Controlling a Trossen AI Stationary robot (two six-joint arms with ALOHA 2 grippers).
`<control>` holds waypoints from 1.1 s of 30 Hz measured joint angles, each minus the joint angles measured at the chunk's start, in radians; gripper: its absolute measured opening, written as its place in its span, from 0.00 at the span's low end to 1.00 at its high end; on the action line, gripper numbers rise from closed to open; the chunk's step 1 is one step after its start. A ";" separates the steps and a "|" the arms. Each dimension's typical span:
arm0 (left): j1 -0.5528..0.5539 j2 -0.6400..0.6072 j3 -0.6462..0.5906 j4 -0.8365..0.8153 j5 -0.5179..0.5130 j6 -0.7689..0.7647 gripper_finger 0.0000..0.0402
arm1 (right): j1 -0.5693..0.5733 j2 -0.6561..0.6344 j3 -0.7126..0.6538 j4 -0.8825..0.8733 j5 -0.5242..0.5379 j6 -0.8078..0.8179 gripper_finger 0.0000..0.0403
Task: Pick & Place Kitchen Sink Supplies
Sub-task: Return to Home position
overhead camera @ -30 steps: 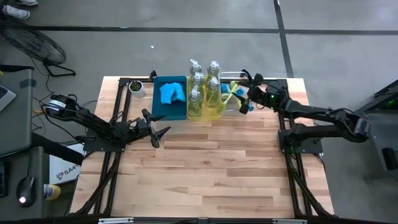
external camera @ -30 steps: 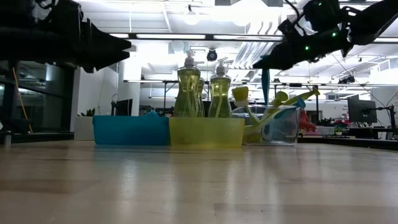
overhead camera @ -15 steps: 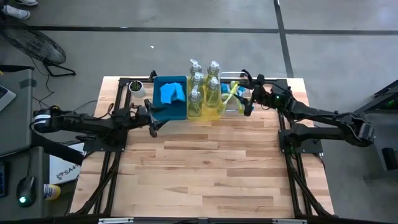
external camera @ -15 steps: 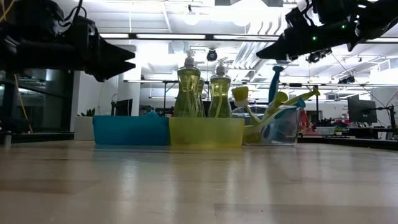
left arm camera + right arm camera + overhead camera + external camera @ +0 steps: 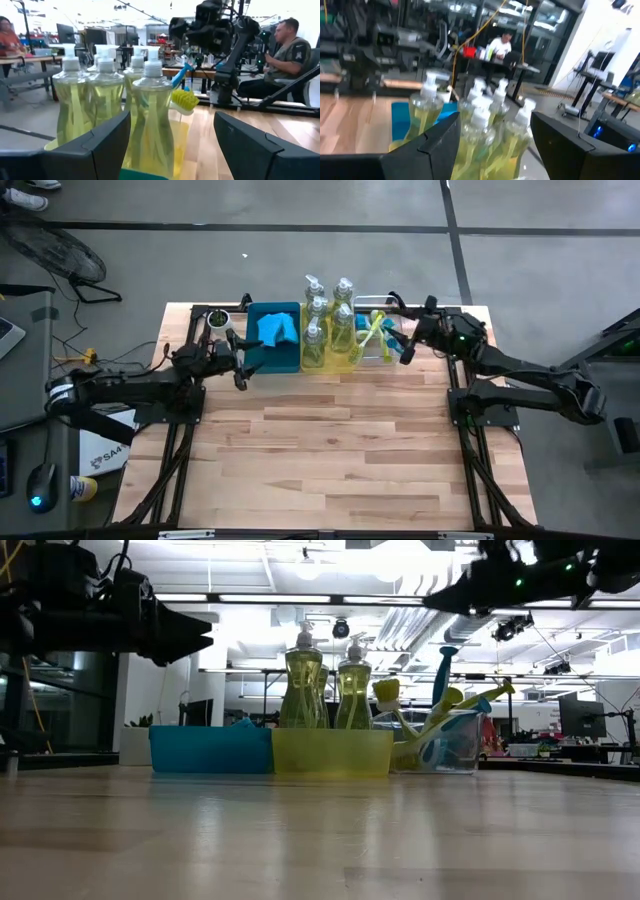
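Note:
Several clear pump bottles of yellowish-green soap (image 5: pixel 328 330) stand upright in a yellow bin (image 5: pixel 330 752). Blue sponges (image 5: pixel 275 330) lie in a blue bin (image 5: pixel 210 750) to its left. Blue and yellow-green dish brushes (image 5: pixel 372 330) lean in a clear bin (image 5: pixel 450 745) to its right. My left gripper (image 5: pixel 240 370) hovers open above the table just left of the blue bin and points at the bottles (image 5: pixel 147 110). My right gripper (image 5: pixel 406 350) hangs open in the air just right of the clear bin, above the brushes' height (image 5: pixel 440 600), and faces the bottles (image 5: pixel 480 130).
A small white cup (image 5: pixel 218 320) with dark contents stands at the far left corner, behind my left gripper. The three bins sit in a row along the table's far edge. Bare wooden tabletop (image 5: pixel 330 450) spreads toward the near edge. People sit at desks beyond the table.
My left gripper has swung from the open tabletop toward the far edge, ending beside the blue bin's left side. My right gripper has risen and drawn back a little toward the table's right edge, away from the clear bin. The bins have stayed put, but a blue brush in the clear bin now leans differently.

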 joint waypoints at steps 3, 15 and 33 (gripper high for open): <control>0.072 -0.034 0.000 -0.021 0.075 -0.025 0.70 | 0.000 -0.068 0.000 -0.014 0.006 0.021 0.58; 0.314 -0.230 0.000 -0.139 0.453 -0.155 0.70 | 0.000 -0.456 -0.049 -0.309 -0.114 0.264 0.58; 0.218 -0.601 0.001 -0.466 0.190 -0.172 0.70 | 0.208 -0.529 -0.389 -0.012 0.119 0.412 0.58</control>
